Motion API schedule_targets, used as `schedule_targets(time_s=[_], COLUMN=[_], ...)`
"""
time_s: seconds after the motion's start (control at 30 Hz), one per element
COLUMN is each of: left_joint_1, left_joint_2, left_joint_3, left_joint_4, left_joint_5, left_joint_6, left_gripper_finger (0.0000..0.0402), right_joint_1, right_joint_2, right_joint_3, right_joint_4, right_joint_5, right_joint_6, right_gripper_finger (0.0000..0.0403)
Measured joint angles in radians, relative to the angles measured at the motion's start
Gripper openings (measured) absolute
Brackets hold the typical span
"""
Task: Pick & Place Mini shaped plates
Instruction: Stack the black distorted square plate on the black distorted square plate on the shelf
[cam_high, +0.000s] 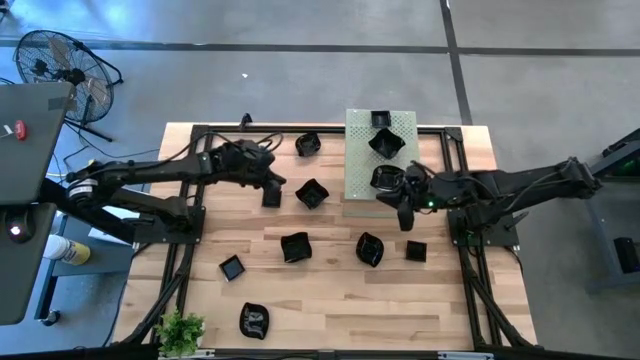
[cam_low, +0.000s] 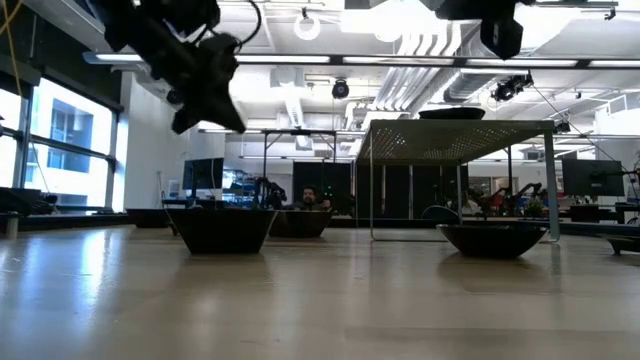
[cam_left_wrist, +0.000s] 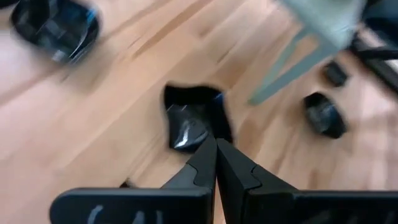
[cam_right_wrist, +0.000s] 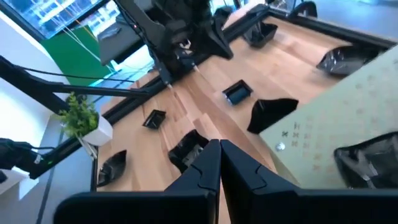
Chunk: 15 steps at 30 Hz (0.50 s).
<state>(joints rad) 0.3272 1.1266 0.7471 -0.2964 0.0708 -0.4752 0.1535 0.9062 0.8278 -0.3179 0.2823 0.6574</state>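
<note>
Several small glossy black plates lie scattered on the wooden table (cam_high: 330, 300), among them one at mid-table (cam_high: 311, 193) and others nearer the front (cam_high: 295, 246) (cam_high: 369, 249). Three more sit on the pale green perforated board (cam_high: 352, 150), the nearest by my right gripper (cam_high: 385, 178). My left gripper (cam_high: 270, 190) hangs shut above the table, just left of the mid-table plate (cam_left_wrist: 193, 118); its fingertips (cam_left_wrist: 216, 144) hold nothing. My right gripper (cam_high: 405, 215) is shut too (cam_right_wrist: 219, 144), hovering at the board's near edge (cam_right_wrist: 323, 130). Both grippers are high up in the low view (cam_low: 205, 85) (cam_low: 500, 35).
The board stands raised on thin legs (cam_low: 372, 190) at the table's far edge, just right of centre. A small potted plant (cam_high: 181, 330) is at the near left corner. A fan (cam_high: 60, 65) and a laptop stand are off the table's left. Bare wood lies along the near edge.
</note>
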Motion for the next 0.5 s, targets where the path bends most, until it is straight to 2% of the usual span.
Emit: schedule_targets(time_s=[0.27, 0.5], left_joint_1=[0.056, 0.071], left_joint_2=[0.023, 0.121], left_joint_3=[0.000, 0.001], left_joint_4=[0.010, 0.049], left_joint_5=[0.003, 0.036], left_joint_6=[-0.152, -0.137], left_gripper_finger=[0.0005, 0.0016], right_joint_1=[-0.024, -0.047], right_joint_2=[-0.011, -0.011], right_joint_3=[0.005, 0.005], right_joint_4=[-0.007, -0.006], right_joint_5=[0.025, 0.025], right_joint_6=[-0.037, -0.056], right_gripper_finger=[0.0004, 0.0005])
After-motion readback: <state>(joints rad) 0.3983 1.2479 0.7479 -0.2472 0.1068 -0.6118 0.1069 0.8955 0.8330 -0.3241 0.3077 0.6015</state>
